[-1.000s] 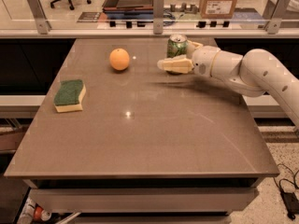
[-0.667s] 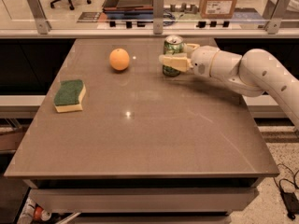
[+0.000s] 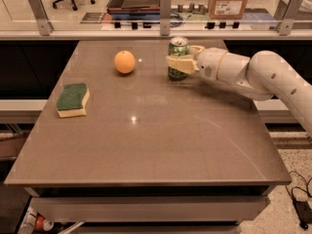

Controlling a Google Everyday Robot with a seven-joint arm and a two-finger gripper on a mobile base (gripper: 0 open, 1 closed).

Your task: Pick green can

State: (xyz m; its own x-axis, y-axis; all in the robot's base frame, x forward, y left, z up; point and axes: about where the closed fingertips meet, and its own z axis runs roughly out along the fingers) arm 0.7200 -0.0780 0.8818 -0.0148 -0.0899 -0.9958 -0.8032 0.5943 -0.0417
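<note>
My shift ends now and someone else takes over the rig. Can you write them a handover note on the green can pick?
Gripper: at the green can, reaching in from the right at the far side of the table. Whether it has clamped cannot be told.
Green can: upright, apparently standing on the table, not lifted.
Done: the approach to the can.
Left: confirm the grasp, then lift the can clear.
Orange left of the can and sponge near the left edge: both apart from the gripper.
</note>
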